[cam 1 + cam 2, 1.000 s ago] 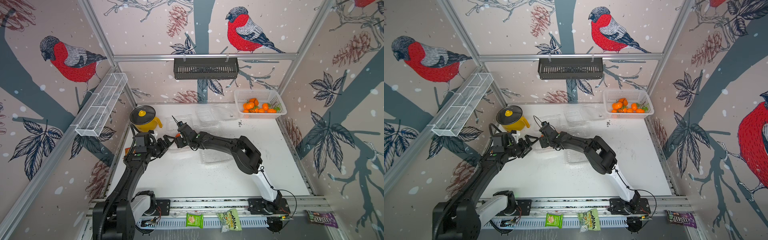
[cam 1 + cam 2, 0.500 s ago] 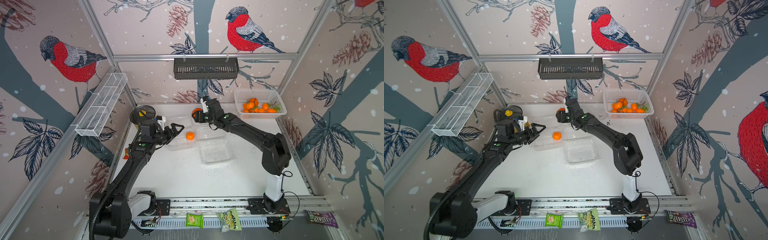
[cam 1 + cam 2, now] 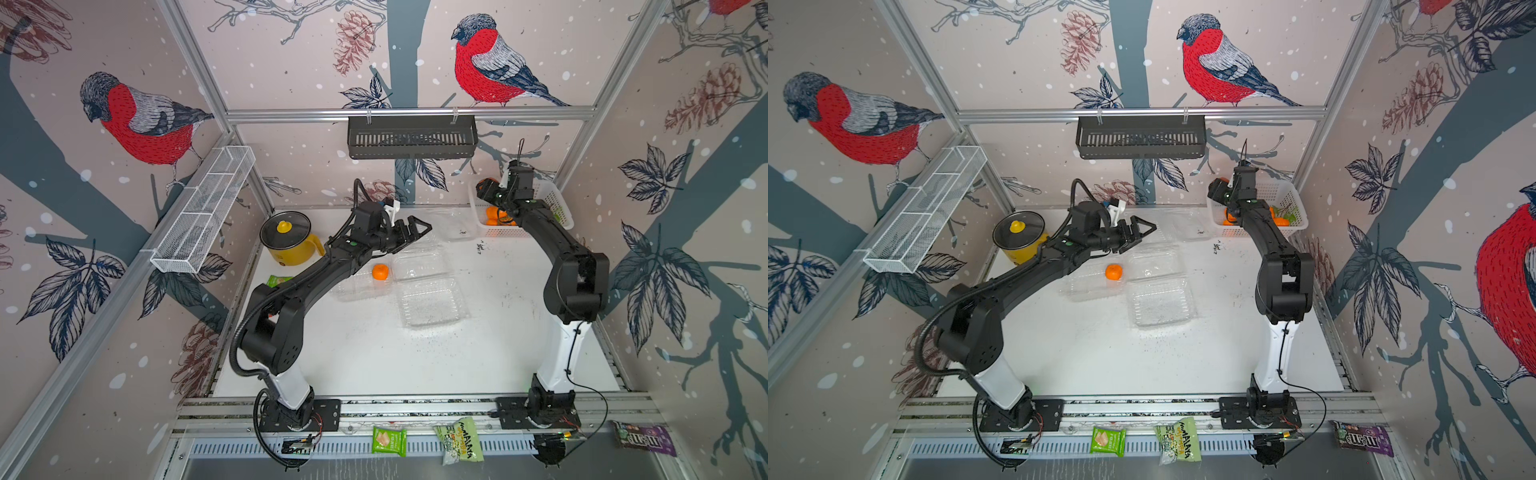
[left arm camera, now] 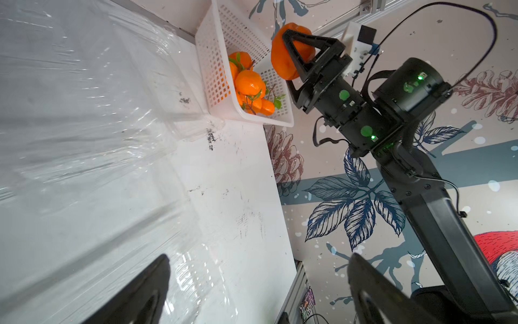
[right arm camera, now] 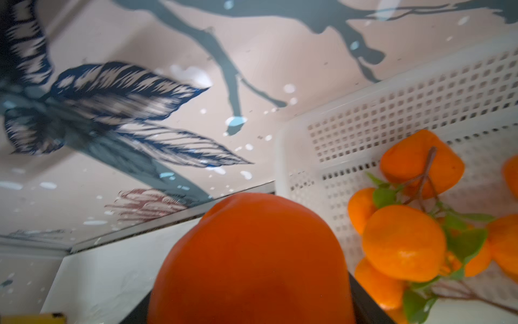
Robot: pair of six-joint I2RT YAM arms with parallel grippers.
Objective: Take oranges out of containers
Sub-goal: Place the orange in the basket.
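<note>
Held orange (image 4: 279, 63) is clamped btwn the fingers of the right gripper (image 4: 291, 57), up in the air by a back corner of the white perforated basket (image 4: 213, 70). In the right wrist view the basket wall is just beside the fruit. Basket oranges (image 4: 249, 82), some w/ green stems & leaves, lie piled inside that basket at the table's back-right.

Loose orange (image 3: 380, 272) rests near the table ctr, at the corner of the left clamshell (image 3: 357, 289). Can't tell if it's inside the tray or just on its rim. Front clamshell (image 3: 432, 307) lies open just right of it, nearer the front edge. Back clamshell (image 3: 455, 226) sits just beside the basket. All three are clear plastic & hard to outline.

Left gripper (image 3: 417, 237) has its jaws spread wide & holds nothing. It hovers above the clamshells, behind the loose orange & apart from it.

Yellow pot (image 3: 286, 245) w/ its lid on stands at the back-left of the white table (image 3: 374, 361). Green snack packet (image 3: 388, 440) lies on the front rail.
</note>
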